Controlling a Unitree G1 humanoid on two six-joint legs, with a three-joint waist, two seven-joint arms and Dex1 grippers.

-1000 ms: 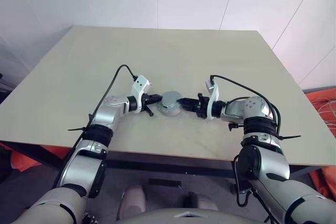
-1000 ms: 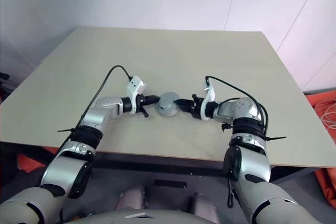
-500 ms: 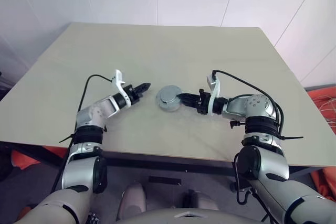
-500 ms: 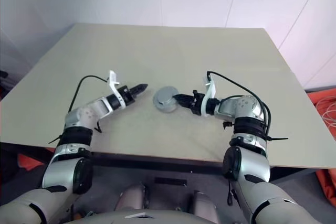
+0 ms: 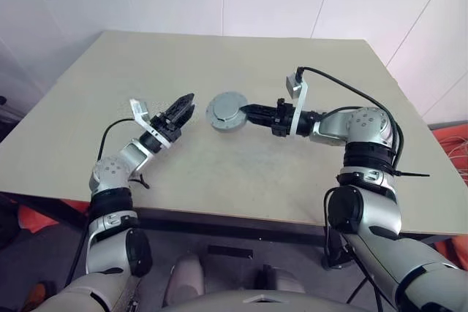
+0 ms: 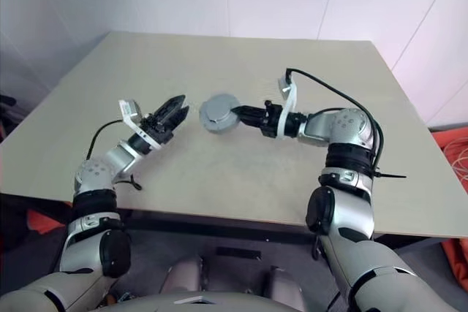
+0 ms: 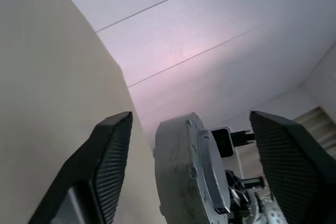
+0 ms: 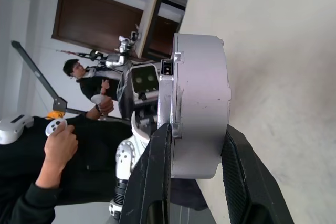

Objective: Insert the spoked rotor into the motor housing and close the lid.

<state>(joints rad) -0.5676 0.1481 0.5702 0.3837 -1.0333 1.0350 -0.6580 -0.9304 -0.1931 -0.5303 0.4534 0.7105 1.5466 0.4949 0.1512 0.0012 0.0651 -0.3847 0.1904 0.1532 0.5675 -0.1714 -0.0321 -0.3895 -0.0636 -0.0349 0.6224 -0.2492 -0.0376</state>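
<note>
Right pincer [image 5: 245, 112] alone clamps the motor housing [image 5: 226, 111] mid-frame, left pincer [image 5: 184, 106] spread empty; it may slip.

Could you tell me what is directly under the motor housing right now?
The motor housing is held off the beige table by the right gripper, with bare tabletop beneath it. It looks closed, so its inside is hidden. The left gripper stands open beside it.
</note>
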